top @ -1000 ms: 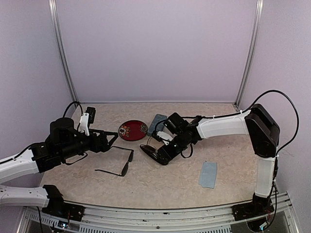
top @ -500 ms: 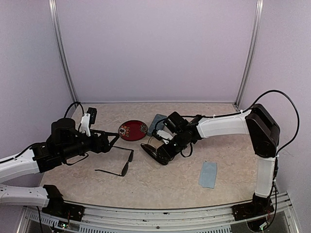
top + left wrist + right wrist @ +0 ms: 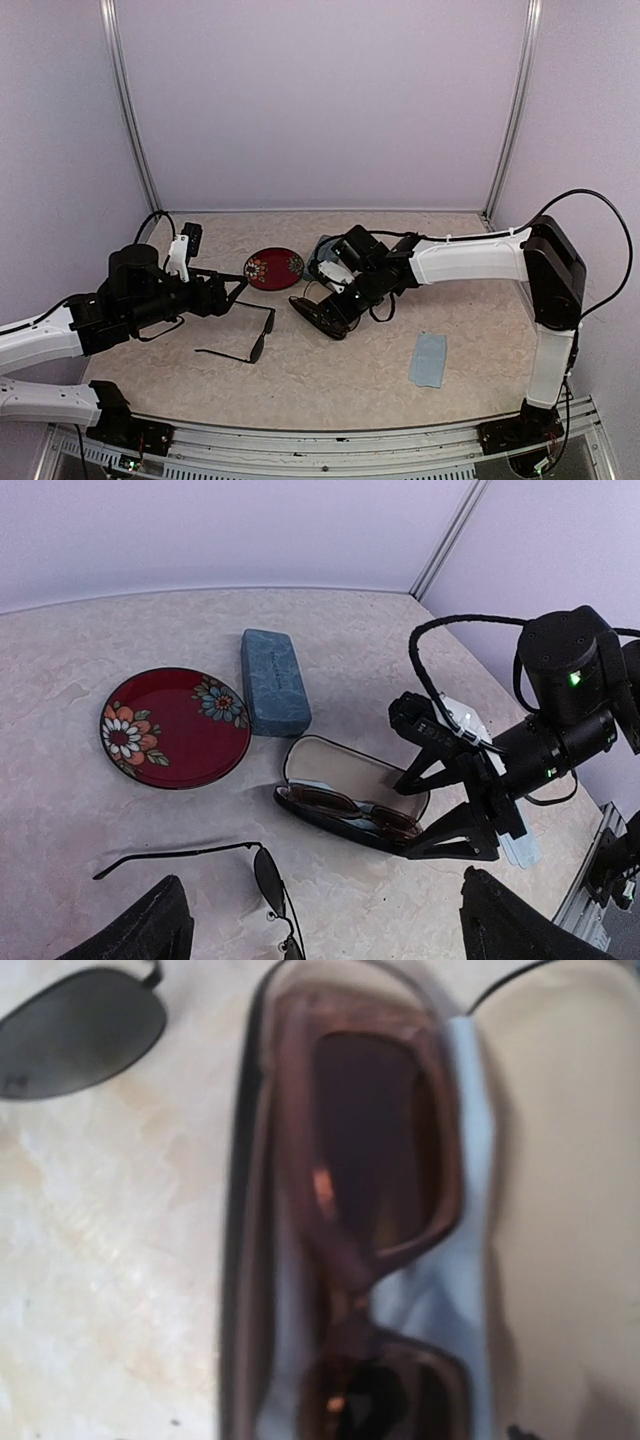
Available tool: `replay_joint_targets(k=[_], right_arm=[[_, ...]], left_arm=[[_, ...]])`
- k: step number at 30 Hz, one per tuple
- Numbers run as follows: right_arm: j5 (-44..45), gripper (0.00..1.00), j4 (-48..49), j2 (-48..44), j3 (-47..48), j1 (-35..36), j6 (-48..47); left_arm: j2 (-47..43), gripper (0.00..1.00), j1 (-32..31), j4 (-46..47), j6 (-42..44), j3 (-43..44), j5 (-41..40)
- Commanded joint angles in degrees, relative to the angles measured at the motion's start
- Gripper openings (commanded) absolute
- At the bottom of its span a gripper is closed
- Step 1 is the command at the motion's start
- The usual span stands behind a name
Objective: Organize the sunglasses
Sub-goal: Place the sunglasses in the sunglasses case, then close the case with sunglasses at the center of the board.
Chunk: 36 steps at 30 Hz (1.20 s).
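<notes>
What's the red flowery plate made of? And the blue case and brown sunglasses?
The plate looks like glazed ceramic: shiny red with painted flowers. The blue case seems covered in matte, mottled fabric or leatherette. The brown sunglasses look like glossy, see-through plastic; light glints on them.

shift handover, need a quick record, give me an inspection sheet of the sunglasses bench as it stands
surface: beige marbled table, no spills seen
job's things: brown sunglasses lie in the open black case; thin black sunglasses lie unfolded on the table
clutter: red flowered plate, closed blue case, blue cloth
grippers: left gripper open, empty, beside the thin black sunglasses; right gripper open over the black case, holding nothing
cables: black cable loops above the right arm
surroundings: lilac walls, metal corner posts
</notes>
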Motion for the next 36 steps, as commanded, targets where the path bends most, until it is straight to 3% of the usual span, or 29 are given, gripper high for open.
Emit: replay_joint_targets(k=[1,15,31,36], right_arm=[[4.77,0.8,-2.35,0.39,2.05,2.73,1.13],[14.44,0.77,-8.38,7.34,7.3,5.35,1.43],[13.24,0.56,-9.28,9.9,10.11,6.37,0.73],[13.92,0.55,-9.61,10.46,10.32,6.38,0.57]], left_arm=[[0.59,0.9,-0.51,2.0,-0.38,-0.26,-0.6],[0.61,0.91,-0.77,1.98,-0.18,-0.41,-0.81],[-0.61,0.91,-0.86,0.98,-0.24,-0.67,-1.25],[-0.71,0.91,-0.86,0.88,-0.33,-0.87,-1.29]])
